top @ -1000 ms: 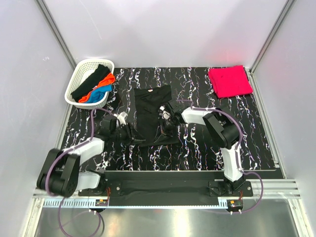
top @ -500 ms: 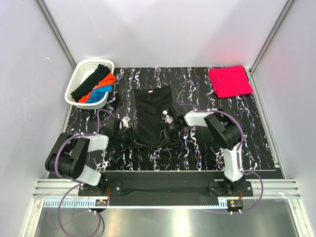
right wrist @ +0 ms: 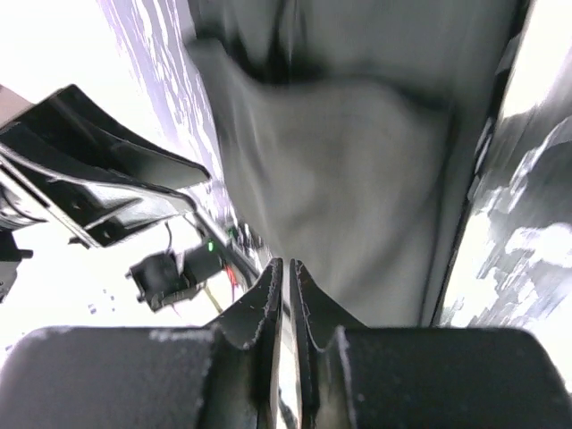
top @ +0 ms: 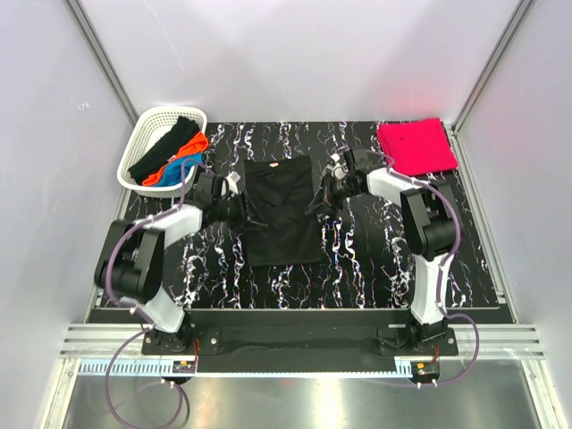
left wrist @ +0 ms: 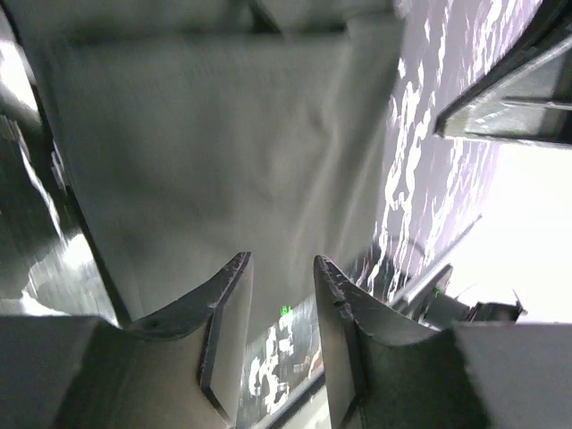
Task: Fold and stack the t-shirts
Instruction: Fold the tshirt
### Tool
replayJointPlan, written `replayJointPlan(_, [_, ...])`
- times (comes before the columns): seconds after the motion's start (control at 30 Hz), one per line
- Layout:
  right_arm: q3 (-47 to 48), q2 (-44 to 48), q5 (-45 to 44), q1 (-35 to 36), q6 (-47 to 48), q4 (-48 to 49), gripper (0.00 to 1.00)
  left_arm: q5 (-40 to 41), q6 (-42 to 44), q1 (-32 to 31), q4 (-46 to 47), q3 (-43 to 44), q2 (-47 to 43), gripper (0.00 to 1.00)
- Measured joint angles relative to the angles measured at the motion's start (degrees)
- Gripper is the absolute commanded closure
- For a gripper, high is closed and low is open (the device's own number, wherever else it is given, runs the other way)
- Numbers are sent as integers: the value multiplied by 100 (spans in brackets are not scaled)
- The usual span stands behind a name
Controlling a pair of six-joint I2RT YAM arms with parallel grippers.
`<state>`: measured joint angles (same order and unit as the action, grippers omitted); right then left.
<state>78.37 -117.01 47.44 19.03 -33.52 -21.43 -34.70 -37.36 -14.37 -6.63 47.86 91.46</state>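
A black t-shirt (top: 284, 213) lies flat on the table as a long folded rectangle; it fills the left wrist view (left wrist: 223, 143) and the right wrist view (right wrist: 357, 179). My left gripper (top: 251, 217) (left wrist: 281, 261) sits at the shirt's left edge, open, with nothing between its fingers. At the shirt's right edge my right gripper (top: 318, 203) (right wrist: 286, 264) has its jaws closed to a hairline slit with no cloth in them. A pinkish-red t-shirt (top: 416, 147) lies folded at the back right. Black, orange and blue t-shirts (top: 172, 154) are heaped in the basket.
A white lattice basket (top: 148, 126) stands at the back left corner of the marbled black table (top: 375, 259). Grey walls with metal rails enclose the table on three sides. The arm bases sit on the rail along the near edge.
Both arms have swung from the shirt's lower middle outward and farther back to its side edges. The black shirt still lies flat and smooth.
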Motion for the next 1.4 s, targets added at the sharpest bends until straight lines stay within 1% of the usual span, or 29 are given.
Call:
replayJointPlan(0.17, [1025,-815,4,-55,90,-216,88,-149,-155,262,240,719,1193,65])
replayJointPlan(0.3, [1438,-1263,-2,-44,166,-426,88,-293,-313,509,382,1040,1860,66])
replayJointPlan(0.33, [1510,-1381,-9,-44,208,-485,88,-431,-356,570,400,1086,1954,66])
replayJointPlan(0.53, [1517,-1620,-105,-105,424,-695,89,-719,-415,756,634,1285,2236,66])
replayJointPlan(0.63, [1545,-1714,11,-190,487,-761,89,-820,-417,791,702,1294,2297,67])
replayJointPlan(0.7, [1670,-1744,-39,-240,588,-907,88,-848,-396,802,706,1294,2306,66])
replayJointPlan(0.8, [1971,-1797,-269,-291,841,-1231,86,-850,-210,809,610,1331,2299,65])
replayJointPlan(0.9, [2258,-1781,-706,-302,1134,-1611,79,-708,87,802,243,1362,2166,64])
replayJointPlan(0.93, [2284,-1749,-846,-302,1211,-1690,77,-623,195,804,83,1357,2006,61])
replayJointPlan(1.03, [2199,-1460,-1408,-304,1379,-1941,75,-306,470,809,-396,1259,1432,58])
replayJointPlan(1.13, [1711,-800,-1873,-337,1440,-2109,72,-55,608,809,-667,960,393,55])
replayJointPlan(1.17, [1471,-496,-1987,-345,1436,-2120,69,13,610,809,-669,798,-31,54])
replayJointPlan(1.27, [656,461,-2199,-363,1309,-2096,65,160,522,743,-691,227,-1233,52])
replayJointPlan(1.37, [-367,1545,-2271,-365,960,-1821,61,376,149,396,-533,-575,-2253,49])
replayJointPlan(1.4, [-713,1860,-2258,-365,802,-1725,60,437,-15,247,-496,-815,-2476,46])
